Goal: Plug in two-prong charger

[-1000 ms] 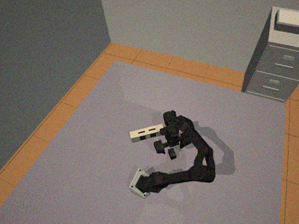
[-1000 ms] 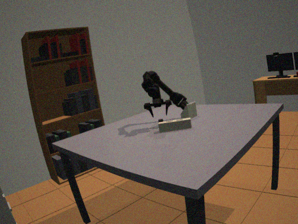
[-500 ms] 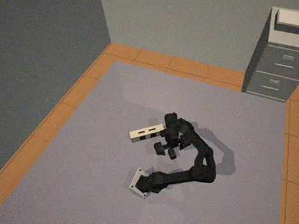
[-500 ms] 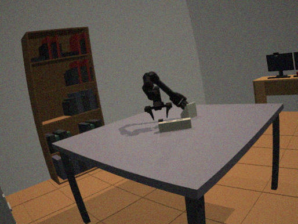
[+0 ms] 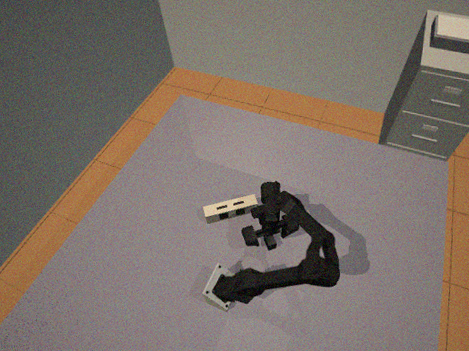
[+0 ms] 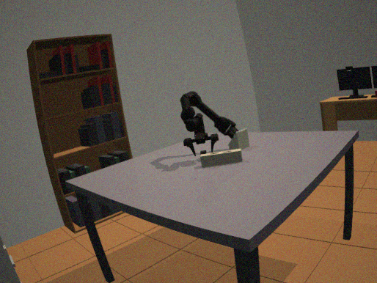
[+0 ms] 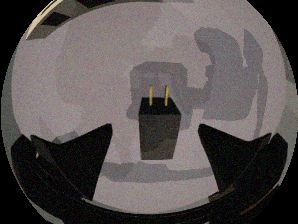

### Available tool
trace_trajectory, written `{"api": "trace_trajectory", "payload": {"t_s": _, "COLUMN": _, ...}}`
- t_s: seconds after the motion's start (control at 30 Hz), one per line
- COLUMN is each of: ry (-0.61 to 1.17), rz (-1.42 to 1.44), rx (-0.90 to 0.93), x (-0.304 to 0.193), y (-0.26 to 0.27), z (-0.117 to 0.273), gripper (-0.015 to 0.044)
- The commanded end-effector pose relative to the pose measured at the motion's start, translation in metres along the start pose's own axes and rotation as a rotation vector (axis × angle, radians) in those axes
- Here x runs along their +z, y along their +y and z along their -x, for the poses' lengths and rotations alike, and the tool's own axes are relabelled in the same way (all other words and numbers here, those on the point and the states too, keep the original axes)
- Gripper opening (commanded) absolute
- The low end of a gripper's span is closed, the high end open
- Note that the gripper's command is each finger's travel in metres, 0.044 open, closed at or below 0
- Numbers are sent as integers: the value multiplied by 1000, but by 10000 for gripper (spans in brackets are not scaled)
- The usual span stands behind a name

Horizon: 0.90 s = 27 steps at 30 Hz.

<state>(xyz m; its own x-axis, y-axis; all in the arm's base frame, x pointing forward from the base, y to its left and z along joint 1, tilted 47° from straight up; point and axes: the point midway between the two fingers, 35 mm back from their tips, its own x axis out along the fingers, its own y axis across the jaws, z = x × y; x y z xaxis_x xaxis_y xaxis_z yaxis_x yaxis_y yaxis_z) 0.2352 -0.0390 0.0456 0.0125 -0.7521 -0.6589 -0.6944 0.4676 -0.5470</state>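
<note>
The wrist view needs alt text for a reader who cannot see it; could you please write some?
A black two-prong charger lies on the grey table, centred between the open gripper fingers, its two brass prongs pointing away from the camera. The fingers stand wide on either side of it without touching, and the arm's shadow falls beyond.

Black arm (image 5: 317,258) bent over grey table (image 5: 122,255), open gripper (image 5: 260,239) just right of cream power strip (image 5: 230,208). Filing cabinet (image 5: 444,92) far right, on orange floor (image 5: 468,199).

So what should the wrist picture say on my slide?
Open hand hovering over the black charger, prongs pointing away.
</note>
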Motion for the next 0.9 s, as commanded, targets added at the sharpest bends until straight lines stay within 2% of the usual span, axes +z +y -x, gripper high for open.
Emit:
{"api": "trace_trajectory", "payload": {"t_s": 0.0, "ry": 4, "rz": 7, "rx": -4, "x": 0, "y": 0, "z": -7, "gripper": 440}}
{"api": "trace_trajectory", "payload": {"t_s": 0.2, "ry": 5, "rz": 6, "rx": -5, "x": -1, "y": 0, "z": -14, "gripper": 440}}
{"api": "trace_trajectory", "payload": {"t_s": 0.6, "ry": 2, "rz": 0, "rx": -1, "x": 0, "y": 0, "z": -11, "gripper": 125}}
{"api": "trace_trajectory", "payload": {"t_s": 0.8, "ry": 2, "rz": 0, "rx": -1, "x": 0, "y": 0, "z": -11, "gripper": 85}}
{"api": "trace_trajectory", "payload": {"t_s": 0.87, "ry": 2, "rz": 0, "rx": -1, "x": 0, "y": 0, "z": -9, "gripper": 32}}
